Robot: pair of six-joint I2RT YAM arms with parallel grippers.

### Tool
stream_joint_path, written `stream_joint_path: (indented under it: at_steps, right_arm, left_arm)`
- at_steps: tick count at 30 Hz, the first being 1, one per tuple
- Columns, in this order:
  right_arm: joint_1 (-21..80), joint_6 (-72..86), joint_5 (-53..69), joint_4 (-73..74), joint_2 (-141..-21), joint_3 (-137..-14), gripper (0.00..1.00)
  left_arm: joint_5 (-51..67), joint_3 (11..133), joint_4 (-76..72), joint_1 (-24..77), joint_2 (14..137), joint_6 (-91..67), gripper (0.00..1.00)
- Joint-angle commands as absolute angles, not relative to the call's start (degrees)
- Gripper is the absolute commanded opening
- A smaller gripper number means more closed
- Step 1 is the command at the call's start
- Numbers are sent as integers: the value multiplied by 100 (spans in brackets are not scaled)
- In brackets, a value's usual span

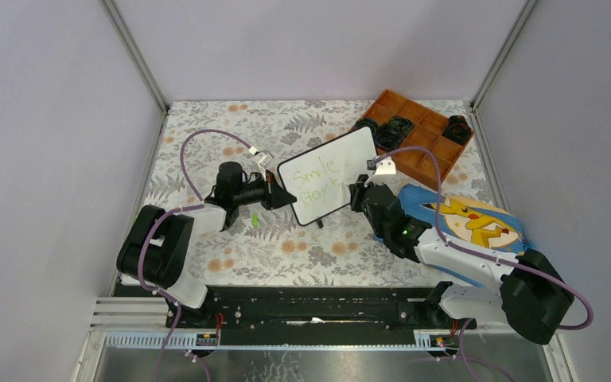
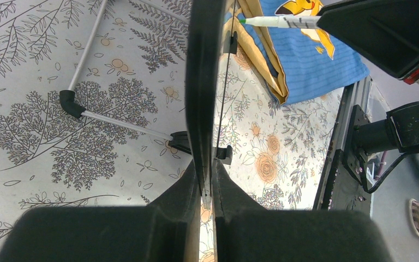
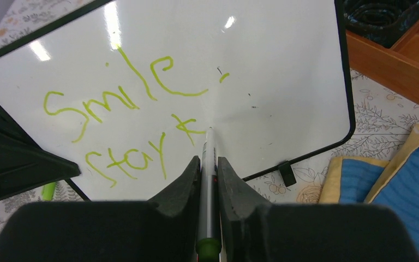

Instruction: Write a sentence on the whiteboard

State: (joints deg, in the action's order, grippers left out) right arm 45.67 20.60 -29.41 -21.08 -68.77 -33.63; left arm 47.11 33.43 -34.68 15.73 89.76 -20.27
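just behind the whiteboard (image 1: 328,177) sits a tray (image 1: 427,163), blue cloth (image 1: 477,224) beside.

Left arm (image 1: 163,243): wearing black joint housings and white link shells;
Right arm (image 1: 477,270): wearing the same black and white; a green light (image 1: 405,231) is glowing on its forearm;
Cables: a left purple cable (image 1: 184,159) is arching over one arm; a right purple cable (image 1: 437,203) is trailing along the other;
Wrist mounts: white brackets (image 1: 261,157) are sitting above each wrist;
Left gripper (image 2: 206,185): matte black fingers are tapering to narrow tips;
Right gripper (image 3: 209,164): showing the same black wedges
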Motion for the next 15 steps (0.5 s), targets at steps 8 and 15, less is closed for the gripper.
stream_joint_path:
  at_steps: [8, 15]
  right_arm:
    - [4509, 2022, -2823, -2531, -6740, -3633, 0]
    - [4487, 2025, -2831, -2519, -6916, -3712, 0]
  left_arm:
    - [4280, 3286, -2797, 1704, 9114, -1608, 0]
    - [4272, 3294, -2786, 1704, 9131, -1599, 0]
